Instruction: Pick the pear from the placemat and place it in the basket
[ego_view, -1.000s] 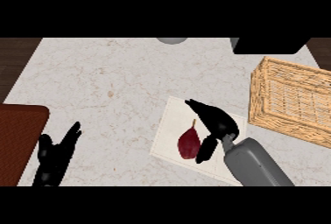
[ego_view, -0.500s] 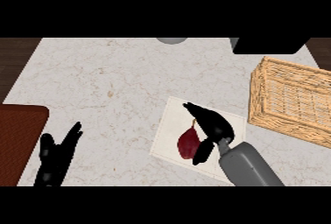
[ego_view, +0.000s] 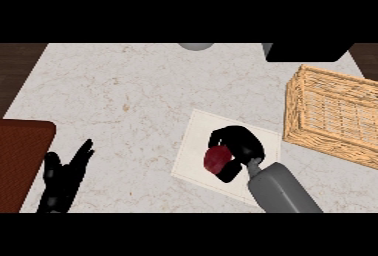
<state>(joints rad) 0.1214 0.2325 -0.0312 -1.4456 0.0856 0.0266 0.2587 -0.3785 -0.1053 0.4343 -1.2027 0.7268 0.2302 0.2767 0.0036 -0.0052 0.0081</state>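
Note:
A dark red pear lies on the white placemat in the middle right of the head view. My right hand is over it, fingers and thumb curled round the fruit, hiding its right side. The woven basket stands to the right of the placemat, apart from it. At the lower left, my left hand rests open on the counter with fingers up.
A brown board lies at the left edge beside my left hand. A black object sits at the top right behind the basket, and a grey round thing at the top middle.
My right hand has come down onto the pear and its fingers have curled round it. The left hand has stayed in place.

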